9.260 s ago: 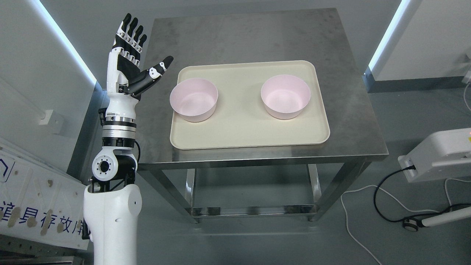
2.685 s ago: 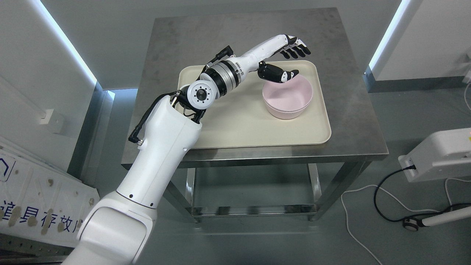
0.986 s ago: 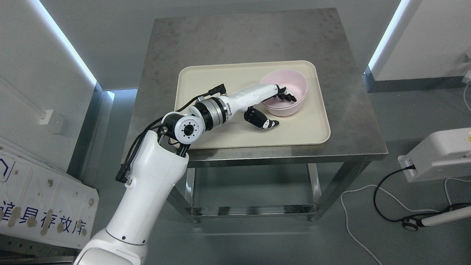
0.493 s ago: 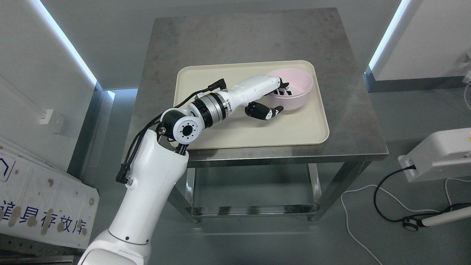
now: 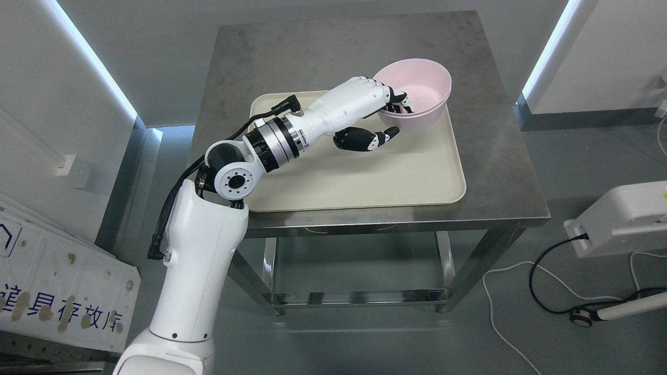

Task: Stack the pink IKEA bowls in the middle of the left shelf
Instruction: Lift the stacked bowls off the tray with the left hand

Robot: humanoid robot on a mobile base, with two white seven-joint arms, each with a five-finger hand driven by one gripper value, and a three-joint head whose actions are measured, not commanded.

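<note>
While the left hand (image 5: 383, 117) pinches the near wall of the bowls (image 5: 417, 94), fingers (image 5: 398, 104) hooked inside the rim and thumb (image 5: 372, 139) pressed under the outside, the stack hangs tilted above the far right corner of the tray (image 5: 354, 182), apparently clear of it. To carry well, I judge the pinch should stay firm and the wrist level, since a one-sided hold on a nested pair lets the lower bowl slip or the pair swing; a slow, smooth sweep toward the shelf would suit, with the rim kept from tipping further. By count: two pink bowls, judged from the doubled rim line, one nested in the other; one tray, with nothing else on it; one steel table (image 5: 500, 172) beneath. No shelf shows. One arm is in view; the right is not.
</note>
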